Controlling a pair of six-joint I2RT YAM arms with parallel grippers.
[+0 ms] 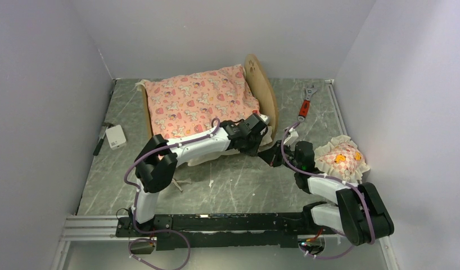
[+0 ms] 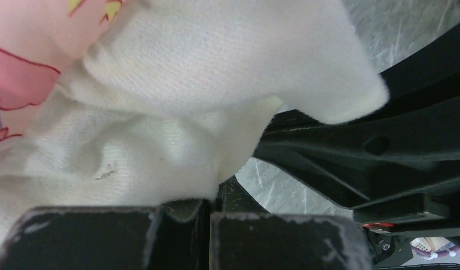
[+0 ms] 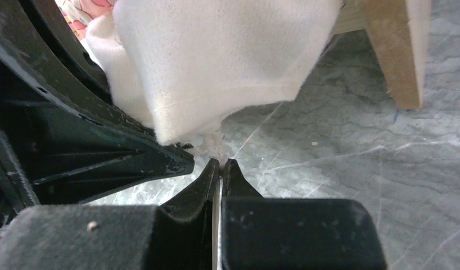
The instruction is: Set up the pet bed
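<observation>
Mattress (image 1: 197, 101): we are pinching its white corner in the left gripper (image 2: 208, 208), right gripper (image 3: 221, 169) sitting pressed together just beneath, pet bed (image 1: 265, 84) lying lengthwise leftward from both.

Grey marbled table (image 1: 244, 185), plain white walls (image 1: 216, 34) on three sides of table, metal rail (image 1: 87, 228) along table's near edge
</observation>
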